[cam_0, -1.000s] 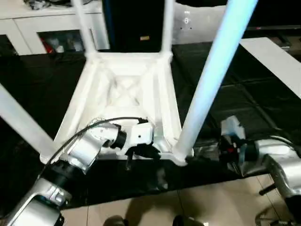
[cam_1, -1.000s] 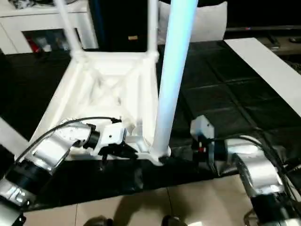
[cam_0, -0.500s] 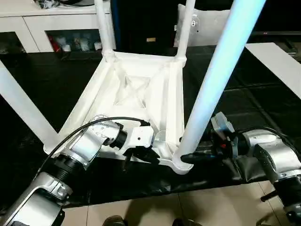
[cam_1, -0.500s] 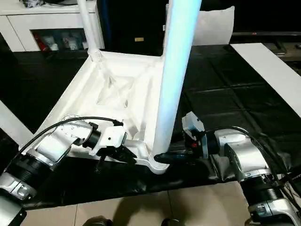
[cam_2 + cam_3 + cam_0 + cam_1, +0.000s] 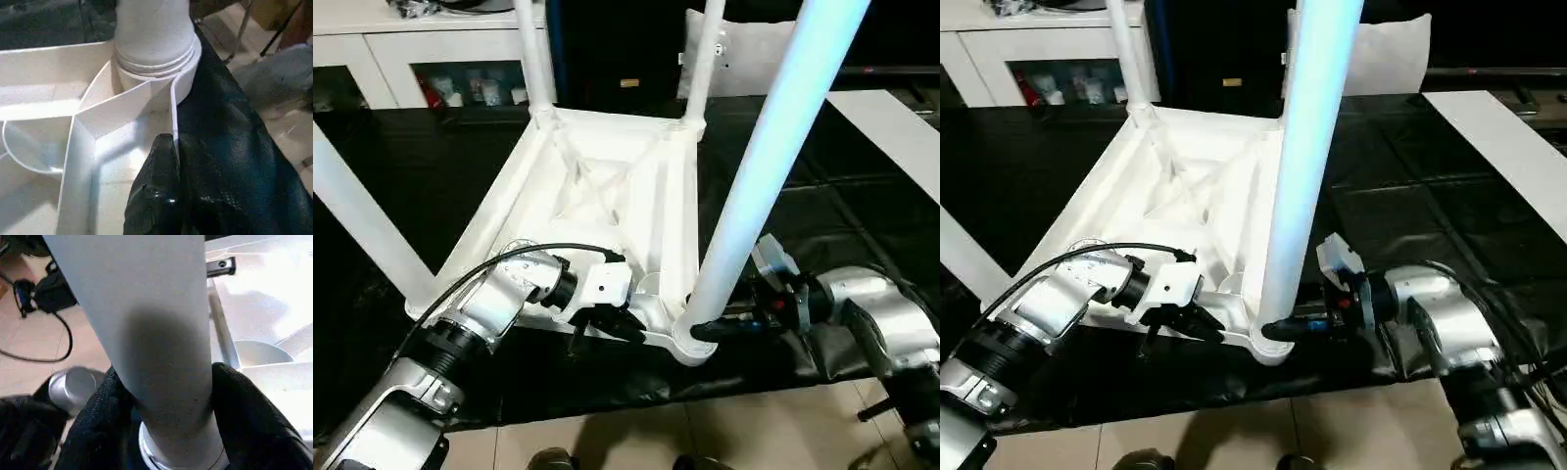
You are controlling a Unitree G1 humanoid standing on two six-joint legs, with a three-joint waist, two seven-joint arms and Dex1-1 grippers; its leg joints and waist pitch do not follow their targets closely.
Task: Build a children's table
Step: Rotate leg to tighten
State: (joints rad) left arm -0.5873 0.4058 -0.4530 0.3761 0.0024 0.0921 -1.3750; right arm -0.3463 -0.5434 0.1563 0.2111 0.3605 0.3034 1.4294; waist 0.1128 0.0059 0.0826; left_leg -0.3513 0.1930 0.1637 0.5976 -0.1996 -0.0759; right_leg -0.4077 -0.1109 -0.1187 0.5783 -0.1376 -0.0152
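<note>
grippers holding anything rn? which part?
Right gripper clamps the near-right leg just above its corner socket. Left gripper pinches the near edge wall of the upside-down tabletop, beside that same socket.

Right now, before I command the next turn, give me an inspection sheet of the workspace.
Surface: black-covered work table, cover creased at near edge.
Job's things: table top lies ribbed side up; four legs stand in its corner sockets, near-right leg included.
Clutter: nothing seen.
Grippers: right gripper shut on near-right leg just above its socket; left gripper pinches the table top's near rim.
Cables: black cable loops over left forearm.
Surroundings: white cabinet behind; tiled floor in front.
</note>
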